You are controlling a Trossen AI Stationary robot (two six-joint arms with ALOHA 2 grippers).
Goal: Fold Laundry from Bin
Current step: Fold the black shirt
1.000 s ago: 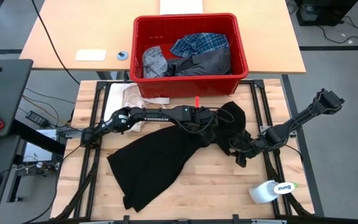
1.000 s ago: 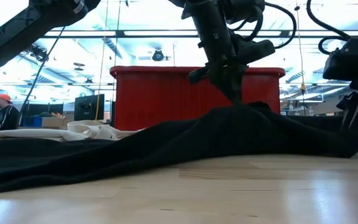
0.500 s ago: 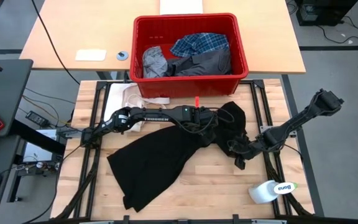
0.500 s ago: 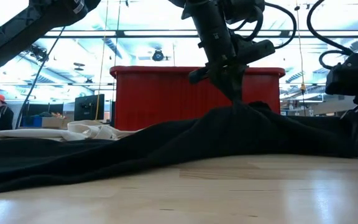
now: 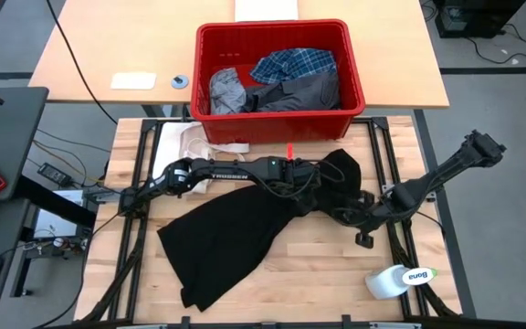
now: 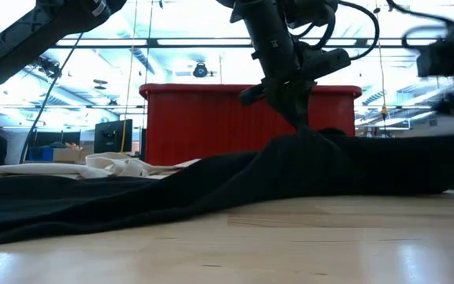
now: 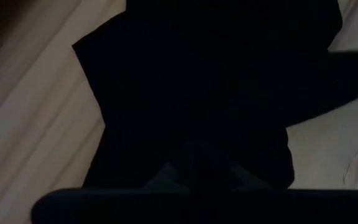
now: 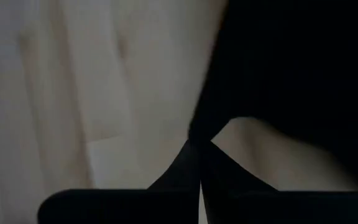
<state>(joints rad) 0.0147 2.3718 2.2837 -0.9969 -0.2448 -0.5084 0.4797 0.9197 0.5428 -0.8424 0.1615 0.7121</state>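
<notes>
Black garment lies spread over the middle of the wooden worktop, running from lower left of the high view up to a bunched hump right of centre. Left tool sits closed on that hump; low view shows the cloth peaking into a tent under it. Right tool, just right of the hump, has its fingers pinched together on the garment's right edge; its wrist view shows the two tips meeting with black cloth at the pinch.

Red bin at upper centre, behind the worktop, holds the plaid shirt, the light grey garment and the dark grey one. Cream cloth lies just below the bin's left corner.

Handling judgement: the black piece looks light, limp, no stiffness, drapes and sags wherever unsupported, likely to slide easily on the smooth wood. Best held at edges, corners or seams, two points well apart so it stretches flat; a mid-panel pinch only bunches it.
</notes>
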